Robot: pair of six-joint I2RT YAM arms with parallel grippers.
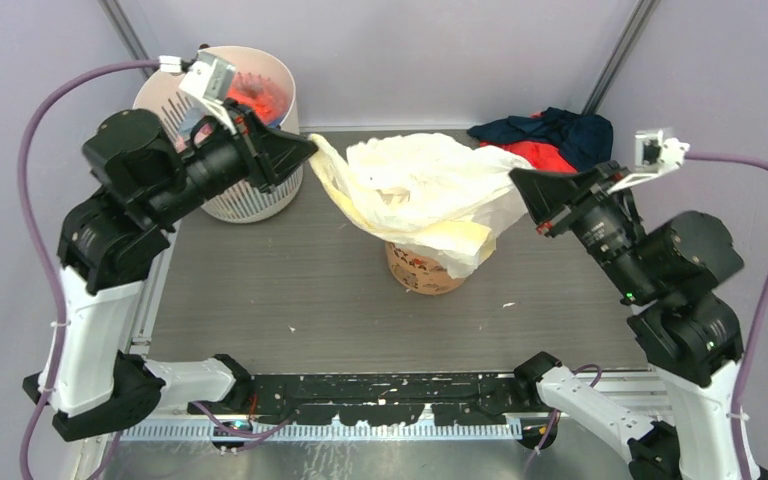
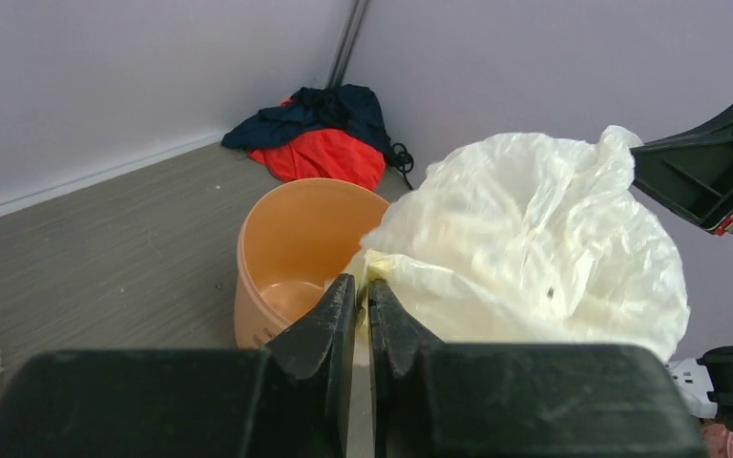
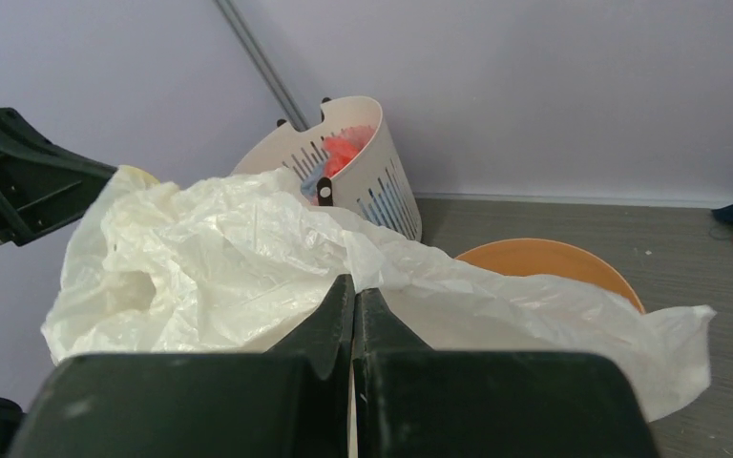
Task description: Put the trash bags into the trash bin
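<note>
Left end effector (image 1: 311, 149) and right end effector (image 1: 514, 179) pinch shut on the bag's (image 1: 420, 180) edges, the best hold; film likely light, limp, slippery.

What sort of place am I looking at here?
Likely a robot test booth, not a home: a left arm and right arm bolted to a grey table, plain walls close around, and practice props like a plastic bag over an orange bin.
</note>
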